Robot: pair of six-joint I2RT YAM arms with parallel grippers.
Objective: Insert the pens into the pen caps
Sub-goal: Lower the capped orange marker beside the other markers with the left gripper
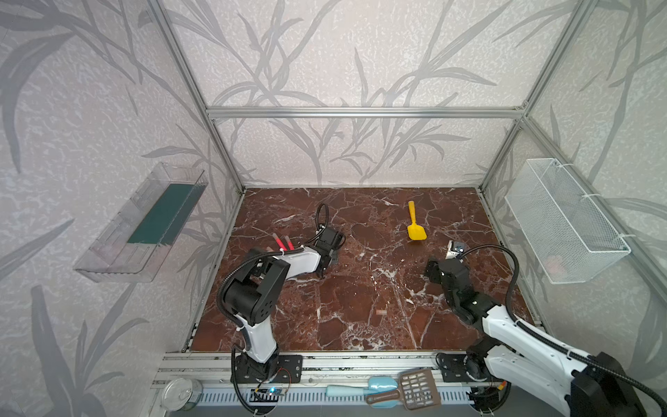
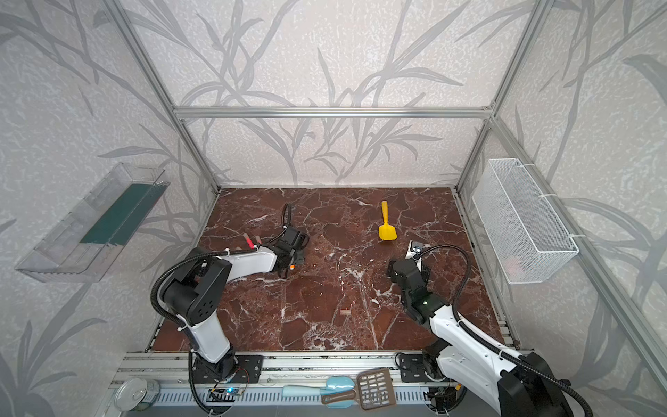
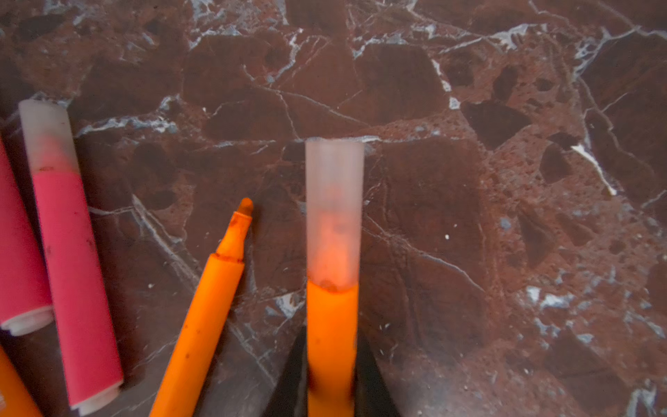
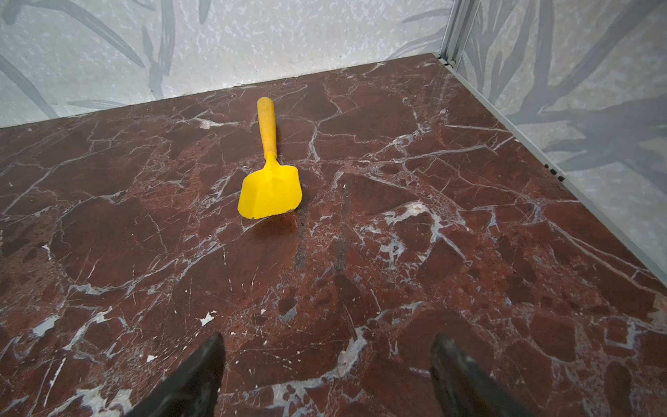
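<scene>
At left: 2 pink pens point(image 3: 72, 270), 3 orange pens point(image 3: 202, 325); left fingers point(image 3: 292, 382) grip 1; right fingers point(image 4: 195, 379) spread.

Both top views high, looking down on whole table point(image 1: 343, 289), wrist views close above its surface

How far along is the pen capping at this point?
Done: a pink pen lies capped. In hand: the left gripper grips an orange pen whose cap is on. Left: a bare-tipped orange pen beside it and a loose cap on the table; right gripper open, empty.
</scene>
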